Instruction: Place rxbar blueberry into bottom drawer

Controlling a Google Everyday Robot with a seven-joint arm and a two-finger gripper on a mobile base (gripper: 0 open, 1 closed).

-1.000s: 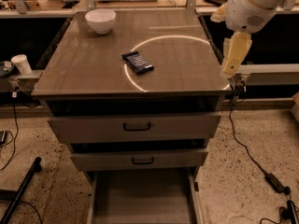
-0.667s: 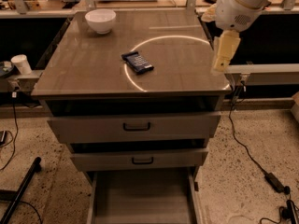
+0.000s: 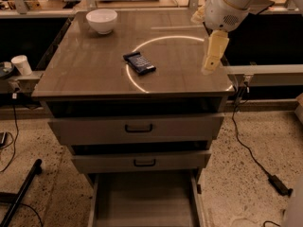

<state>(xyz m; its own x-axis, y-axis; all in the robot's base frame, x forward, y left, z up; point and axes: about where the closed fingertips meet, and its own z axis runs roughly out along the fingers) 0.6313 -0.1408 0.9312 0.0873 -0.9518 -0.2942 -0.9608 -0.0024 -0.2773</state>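
Step in hand: reach for the bar, no grasp made yet.

The rxbar blueberry (image 3: 139,63) lies flat on the counter (image 3: 85,79), roughly mid-top, sitting on the bright arc of reflected light. Nothing touches it.

All places below are relative to the bar:
- The pincer (image 3: 209,67) is off to picture-right and well apart. It hangs pointing down over the right edge zone of the counter, at about the same depth as the bar. It carries nothing, and it is fully open.
- The white bowl (image 3: 102,20) is farther back and to picture-left, well apart.
- The bottom drawer (image 3: 144,197) is below and toward the viewer, pulled out with a bare floor. The two upper drawers with black handles sit between it and the counter top.
- A white cup (image 3: 21,64) is far to picture-left, off the counter on a side ledge.

Key relation: the bar lies to picture-left of the pincer. Its long axis runs diagonally, far-left end to near-right end, and the near-right end is the closer one. There is only one arm, so no choice of side.

Judgement: the next move is a sideways travel to the left over the bar. The wrist then turns to close across the short width, not along the diagonal, before descending. The bar is thin and flat, so it may slide or slip out of a shallow pinch.
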